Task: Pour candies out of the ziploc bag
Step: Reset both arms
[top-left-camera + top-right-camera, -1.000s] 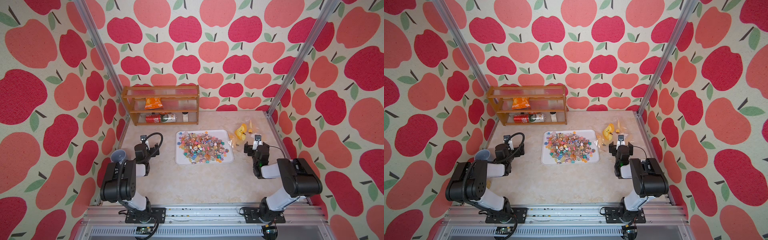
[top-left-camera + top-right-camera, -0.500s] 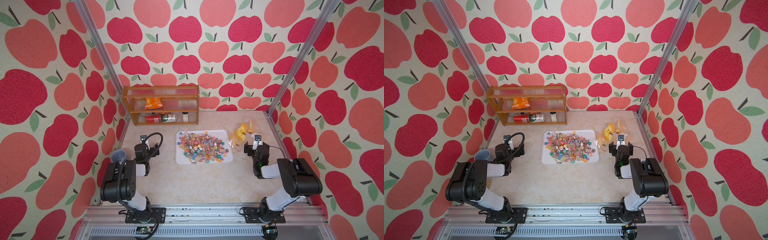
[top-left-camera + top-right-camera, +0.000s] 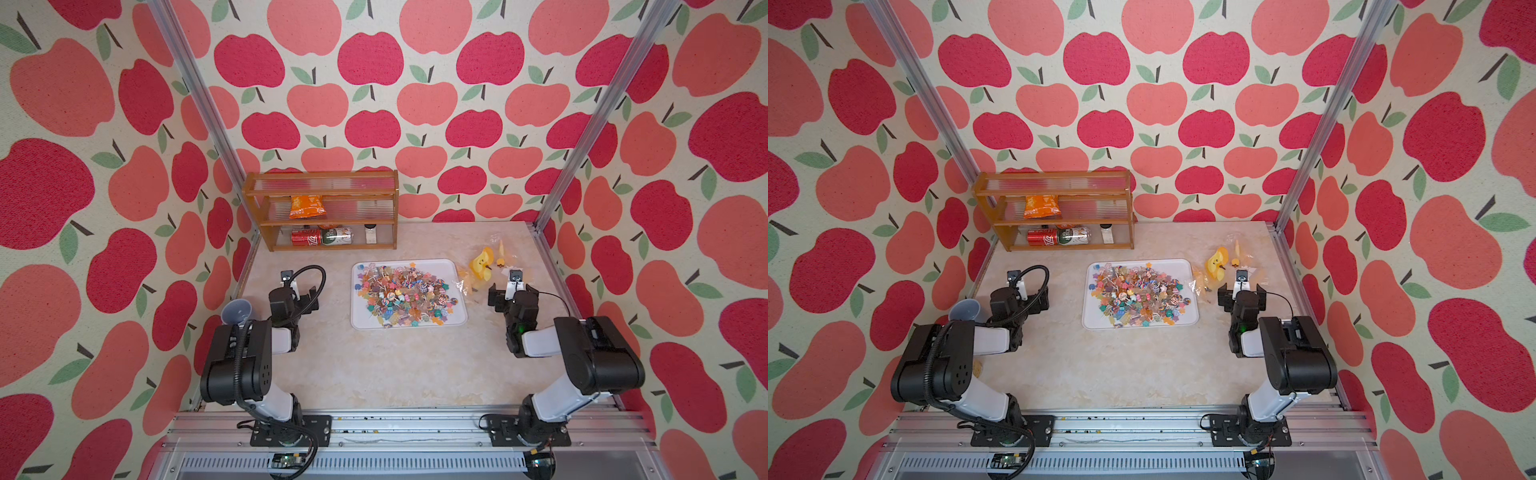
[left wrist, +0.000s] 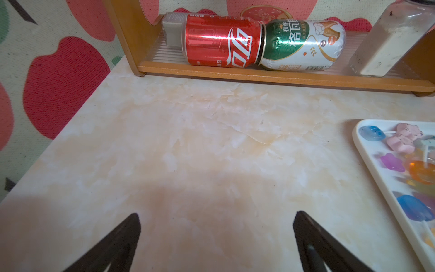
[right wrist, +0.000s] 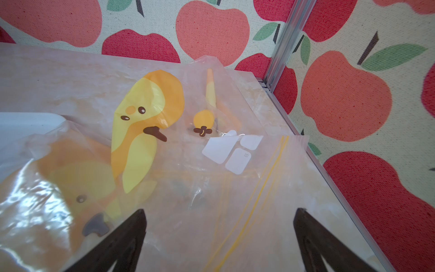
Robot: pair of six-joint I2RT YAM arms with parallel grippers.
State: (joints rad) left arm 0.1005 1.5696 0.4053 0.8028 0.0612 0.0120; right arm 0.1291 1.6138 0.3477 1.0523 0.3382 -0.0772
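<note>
The candies (image 3: 405, 293) lie heaped on a white tray (image 3: 358, 320) at the table's middle in both top views (image 3: 1140, 295). A few of them (image 4: 400, 139) show at the edge of the left wrist view. The ziploc bag (image 3: 484, 264), clear with yellow and orange prints, lies slack on the table just right of the tray. My right gripper (image 3: 512, 286) is open right at the bag's zip end (image 5: 259, 164), and nothing is between its fingers (image 5: 219, 215). My left gripper (image 3: 293, 291) is open over bare table left of the tray (image 4: 216, 219).
A wooden shelf (image 3: 320, 189) stands at the back left with an orange snack packet (image 3: 306, 207), a red can (image 4: 219, 44), a green-and-white can (image 4: 303, 44) and a jar (image 4: 390, 40). A grey cup (image 3: 237, 311) sits by the left arm. Metal posts and apple-print walls close in the sides.
</note>
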